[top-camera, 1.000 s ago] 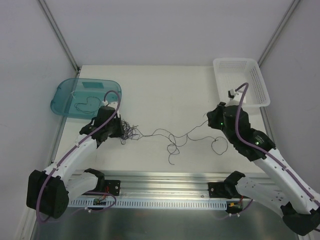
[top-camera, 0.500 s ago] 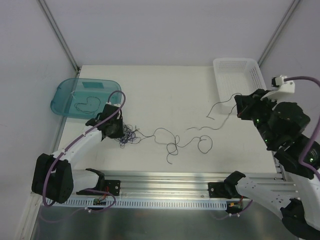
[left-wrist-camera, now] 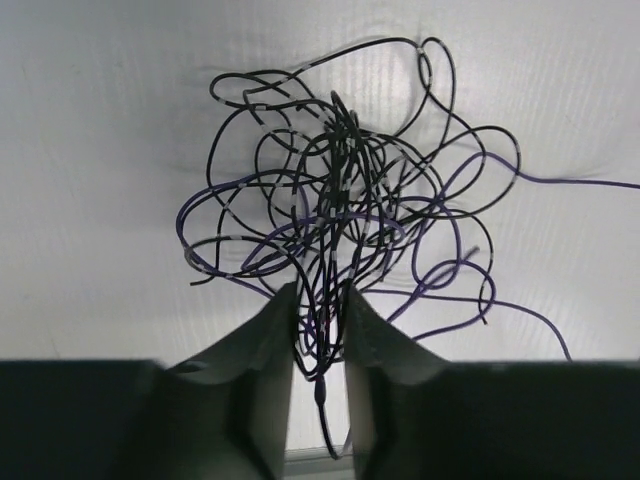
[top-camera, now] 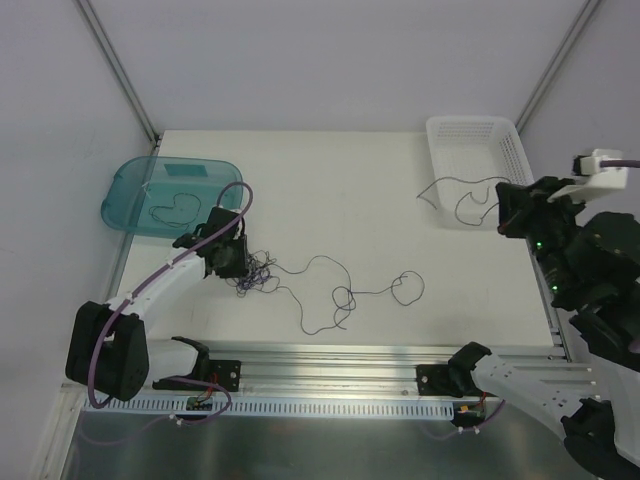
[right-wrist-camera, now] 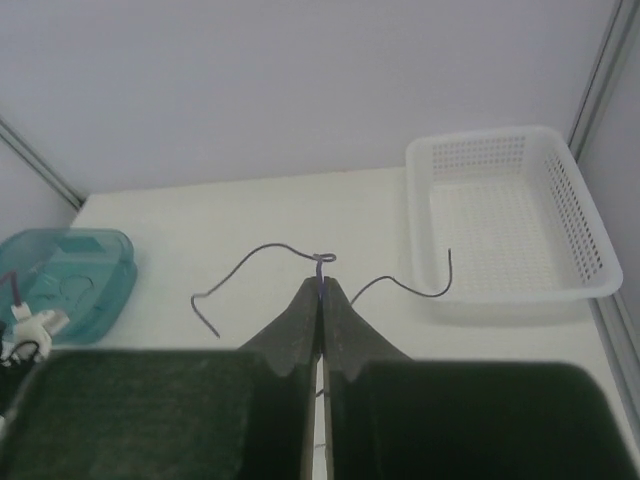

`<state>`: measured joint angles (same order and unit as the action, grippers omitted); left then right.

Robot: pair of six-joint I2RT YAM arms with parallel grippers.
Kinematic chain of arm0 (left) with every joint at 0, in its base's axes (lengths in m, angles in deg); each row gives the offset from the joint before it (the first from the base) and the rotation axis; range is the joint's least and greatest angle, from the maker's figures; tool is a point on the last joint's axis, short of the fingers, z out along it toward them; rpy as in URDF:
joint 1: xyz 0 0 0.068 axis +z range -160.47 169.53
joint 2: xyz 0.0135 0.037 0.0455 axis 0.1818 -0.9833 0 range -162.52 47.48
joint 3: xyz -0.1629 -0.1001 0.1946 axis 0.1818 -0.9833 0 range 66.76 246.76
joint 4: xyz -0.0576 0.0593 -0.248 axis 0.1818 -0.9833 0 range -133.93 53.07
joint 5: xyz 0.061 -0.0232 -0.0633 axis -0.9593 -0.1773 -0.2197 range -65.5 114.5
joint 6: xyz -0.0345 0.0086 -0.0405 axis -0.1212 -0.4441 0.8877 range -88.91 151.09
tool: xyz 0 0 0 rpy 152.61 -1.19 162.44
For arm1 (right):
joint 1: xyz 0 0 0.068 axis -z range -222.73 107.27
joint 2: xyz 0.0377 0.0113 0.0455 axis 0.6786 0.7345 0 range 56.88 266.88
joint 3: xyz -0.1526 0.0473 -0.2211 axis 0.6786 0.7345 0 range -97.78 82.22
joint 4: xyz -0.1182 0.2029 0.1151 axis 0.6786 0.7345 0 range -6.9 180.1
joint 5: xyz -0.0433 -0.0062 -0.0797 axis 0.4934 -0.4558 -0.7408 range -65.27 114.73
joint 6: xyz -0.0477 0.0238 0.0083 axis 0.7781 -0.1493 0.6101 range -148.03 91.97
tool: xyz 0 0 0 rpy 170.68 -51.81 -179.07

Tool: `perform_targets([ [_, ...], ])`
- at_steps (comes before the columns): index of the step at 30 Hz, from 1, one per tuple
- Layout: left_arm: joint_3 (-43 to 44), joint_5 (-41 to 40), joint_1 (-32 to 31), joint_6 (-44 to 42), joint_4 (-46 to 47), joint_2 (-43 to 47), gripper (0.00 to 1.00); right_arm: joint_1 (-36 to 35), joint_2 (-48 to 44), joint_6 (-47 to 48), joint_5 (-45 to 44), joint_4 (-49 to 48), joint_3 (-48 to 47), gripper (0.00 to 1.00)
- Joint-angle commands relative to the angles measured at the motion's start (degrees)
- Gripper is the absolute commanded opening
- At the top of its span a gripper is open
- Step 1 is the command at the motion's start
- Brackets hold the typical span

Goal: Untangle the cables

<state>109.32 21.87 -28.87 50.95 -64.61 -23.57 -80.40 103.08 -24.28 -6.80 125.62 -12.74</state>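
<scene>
the cables (left-wrist-camera: 340,210) are hair-thin, light and springy. they will likely curl back, snag on each other and slip from a loose pinch, and a hard tug would probably tighten the knot. the best hold is judged to be a free end or an outer loop, drawn out slowly while the clump is pinned.

the clump lies just off the near right corner of the teal tray (top-camera: 120,195). there the left gripper (left-wrist-camera: 320,325) is narrowed to a slit with a few strands caught in it. far to the right of the tray, raised off the table, the right gripper (right-wrist-camera: 321,288) is pressed fully together on the lifted cable (right-wrist-camera: 322,260), both ends dangling.

counted: one stowed cable (top-camera: 170,210) inside the tray, one lifted, and two trailing strands (top-camera: 365,293) running from the clump away from the tray — the clump's own number cannot be told. there is one tray, one white basket (top-camera: 520,175) and two arms.
</scene>
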Motion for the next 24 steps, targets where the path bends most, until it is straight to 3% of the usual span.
perform_targets([
  [1, 0.68, 5.08, -0.06, -1.31, 2.09, 4.76, 0.29, 0.32, 0.22, -1.37, 4.18, -1.64, 7.49, 0.01],
  [2, 0.15, 6.57, -0.06, -1.57, 2.98, 6.17, 0.40, 0.32, 0.04, -2.16, 5.15, -2.18, 9.68, 0.01],
  [8, -4.24, 14.31, -0.33, -3.68, 10.01, 18.82, 0.73, 0.32, 0.56, -7.44, 15.08, -6.92, 21.65, 0.01],
  [9, -5.12, 16.15, -0.42, -4.29, 10.80, 21.80, 0.82, 0.23, 1.00, -7.79, 16.49, -7.71, 23.57, 0.01],
  [12, -6.26, 18.62, -0.50, -5.26, 13.00, 25.33, 0.99, 0.23, 3.01, -7.53, 15.72, -7.81, 25.08, 0.01],
  [17, -7.93, 18.46, -0.50, -6.06, 13.27, 31.66, 0.99, 1.28, 7.06, -3.84, 13.95, -6.40, 21.84, 0.01],
  [24, -9.96, 6.69, -0.50, -2.02, 11.43, 37.91, 0.99, 9.34, 14.44, 2.05, 10.53, -5.87, 11.12, 0.01],
])
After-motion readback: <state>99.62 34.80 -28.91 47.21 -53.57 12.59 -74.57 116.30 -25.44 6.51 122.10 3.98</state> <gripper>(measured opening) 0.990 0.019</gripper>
